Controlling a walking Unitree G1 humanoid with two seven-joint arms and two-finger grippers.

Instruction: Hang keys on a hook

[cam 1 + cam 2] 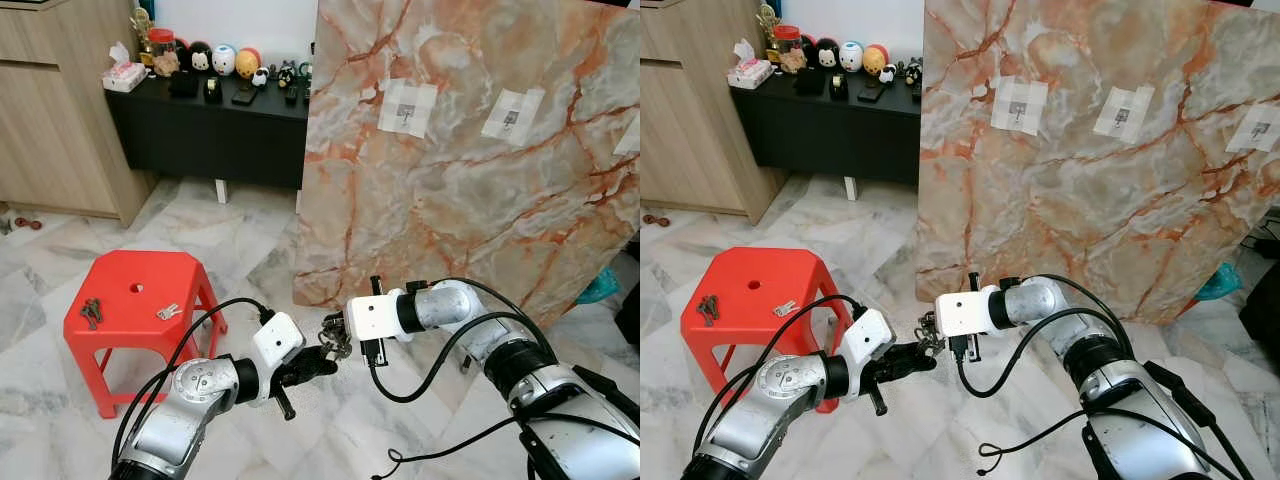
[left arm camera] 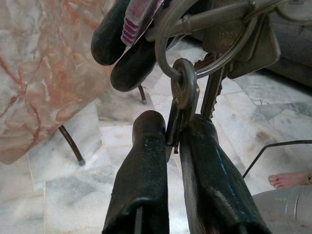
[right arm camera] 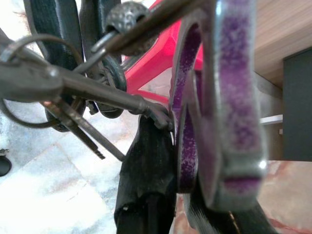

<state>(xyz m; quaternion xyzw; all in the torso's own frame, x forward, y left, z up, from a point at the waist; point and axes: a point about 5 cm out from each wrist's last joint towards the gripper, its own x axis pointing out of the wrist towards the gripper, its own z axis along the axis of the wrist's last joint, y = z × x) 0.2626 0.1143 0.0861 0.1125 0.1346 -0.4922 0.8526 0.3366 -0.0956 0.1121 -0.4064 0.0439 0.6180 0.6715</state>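
Observation:
A bunch of keys [image 1: 336, 338] on a ring with a purple carabiner [image 3: 234, 97] hangs between my two grippers, low over the floor in front of the marble panel [image 1: 470, 190]. My left gripper [image 2: 175, 127] is shut on one key [image 2: 182, 92] of the bunch from below. My right gripper [image 1: 341, 324] is shut on the purple carabiner from the other side. White patches with small hooks [image 1: 405, 107] [image 1: 512, 113] are stuck high on the panel, well above both grippers.
A red stool [image 1: 130, 290] at the left carries another dark key bunch [image 1: 91, 312] and a silver key [image 1: 167, 311]. Behind stand a black sideboard [image 1: 215, 125] with figurines and a wooden cabinet [image 1: 50, 120]. A person's bare foot [image 2: 290, 179] rests on the marble floor.

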